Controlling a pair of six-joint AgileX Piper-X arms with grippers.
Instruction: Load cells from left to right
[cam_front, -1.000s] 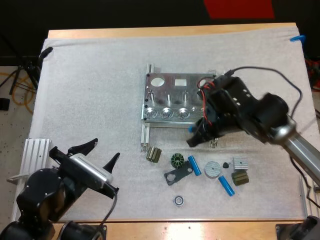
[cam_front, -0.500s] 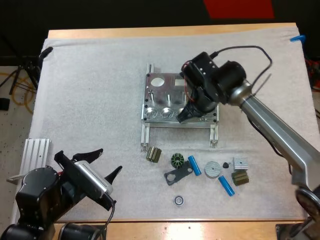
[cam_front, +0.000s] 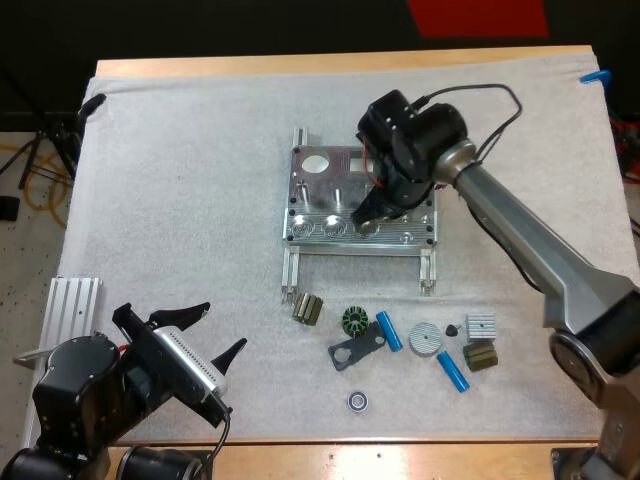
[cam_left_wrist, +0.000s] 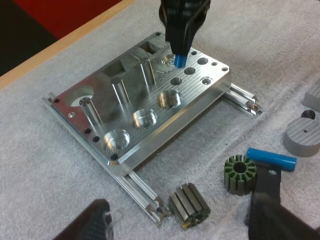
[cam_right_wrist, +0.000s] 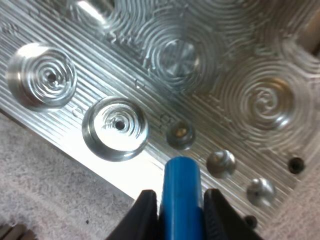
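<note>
Blue cylinder pinched in right jaws over fixture holes; left jaws wide apart.

Right arm: comes in from the right edge, stretched long toward the left, wrist bent steeply down. Right gripper points downward, fingers pressed on both sides of a blue cylinder (its end pokes out past the tips). Left arm: raised well above the table at the near left corner. Left gripper aims forward and to the right, fingers spread wide, nothing between them.
</note>
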